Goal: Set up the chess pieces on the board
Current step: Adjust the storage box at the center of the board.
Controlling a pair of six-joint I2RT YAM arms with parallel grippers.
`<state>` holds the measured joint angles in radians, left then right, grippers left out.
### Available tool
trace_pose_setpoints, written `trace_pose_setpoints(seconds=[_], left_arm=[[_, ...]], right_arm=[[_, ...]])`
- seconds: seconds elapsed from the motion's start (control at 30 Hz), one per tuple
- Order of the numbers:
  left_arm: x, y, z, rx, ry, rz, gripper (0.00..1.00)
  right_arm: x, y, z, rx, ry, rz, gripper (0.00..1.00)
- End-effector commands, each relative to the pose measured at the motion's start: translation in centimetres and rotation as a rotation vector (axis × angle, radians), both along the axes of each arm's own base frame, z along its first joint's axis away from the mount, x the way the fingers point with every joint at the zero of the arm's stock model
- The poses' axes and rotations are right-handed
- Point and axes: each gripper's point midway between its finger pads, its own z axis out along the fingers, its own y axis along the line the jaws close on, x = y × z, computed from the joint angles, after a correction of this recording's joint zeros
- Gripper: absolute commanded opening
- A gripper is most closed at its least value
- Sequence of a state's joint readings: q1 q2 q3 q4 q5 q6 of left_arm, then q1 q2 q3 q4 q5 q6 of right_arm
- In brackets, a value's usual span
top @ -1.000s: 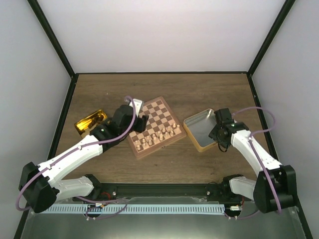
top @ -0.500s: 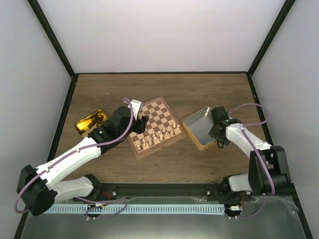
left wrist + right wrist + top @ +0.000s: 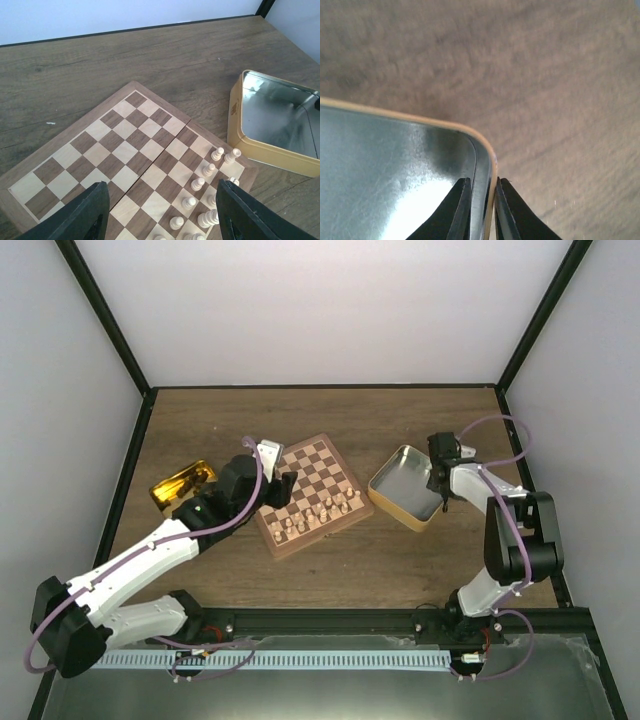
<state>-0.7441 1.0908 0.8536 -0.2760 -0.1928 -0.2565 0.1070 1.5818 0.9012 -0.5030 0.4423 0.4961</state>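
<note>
**Ana:** Since a second ago the right gripper has moved toward the far edge, turning the open tin. The left gripper hovers over the board, mid-table.

**Ben:** Left wrist?

**Ana:** Jaws wide, empty. Cream chess pieces line one side (no dark ones visible), so I'd judge it half done.

**Ben:** Right wrist?

**Ana:** Fingers pinched on the tin's rim.

pale chess pieces upright, checkered board angled
</note>
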Motion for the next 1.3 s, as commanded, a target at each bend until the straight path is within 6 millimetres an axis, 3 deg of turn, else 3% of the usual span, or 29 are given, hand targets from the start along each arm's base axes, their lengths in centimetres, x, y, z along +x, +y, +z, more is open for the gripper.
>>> trace_pose_setpoints(seconds=[0.0,0.13,0.27,0.43,0.63,0.73,0.8,0.93,0.97,1.0,1.27], left_arm=[[0.0,0.3,0.8,-0.024,-0.029,0.006,0.61],[0.1,0.4,0.8,-0.022,-0.032,0.013,0.61],[0.1,0.5,0.8,-0.020,-0.033,0.015,0.61],[0.2,0.8,0.9,-0.012,-0.038,0.033,0.62],[0.3,1.1,0.4,-0.019,-0.023,0.054,0.65],[0.3,0.8,-0.1,-0.019,-0.003,0.042,0.65],[0.4,0.7,-0.2,-0.020,-0.002,0.042,0.65],[0.5,1.1,-0.1,-0.015,-0.006,0.057,0.65],[0.6,1.3,-0.2,-0.012,-0.004,0.068,0.66],[0.6,1.4,-0.2,-0.012,-0.005,0.070,0.66],[1.0,2.0,-0.1,-0.016,-0.008,0.095,0.66]], right_arm=[[4.2,-2.0,3.5,-0.129,-0.107,0.018,0.16],[5.3,-2.3,4.7,-0.128,-0.141,0.024,0.17],[5.7,-1.6,4.9,-0.084,-0.155,0.031,0.30],[5.6,1.8,5.9,0.128,-0.156,0.097,0.35],[0.7,8.4,4.3,0.492,-0.004,0.182,0.39],[-1.8,9.7,2.9,0.548,0.079,0.162,0.41],[-2.7,9.2,2.1,0.529,0.106,0.136,0.41],[-3.1,6.3,0.5,0.399,0.160,0.059,0.42],[-2.8,3.9,0.0,0.326,0.186,0.003,0.41],[-2.6,2.9,0.1,0.285,0.182,-0.018,0.41],[0.4,-1.4,0.4,0.099,0.160,-0.092,0.45]])
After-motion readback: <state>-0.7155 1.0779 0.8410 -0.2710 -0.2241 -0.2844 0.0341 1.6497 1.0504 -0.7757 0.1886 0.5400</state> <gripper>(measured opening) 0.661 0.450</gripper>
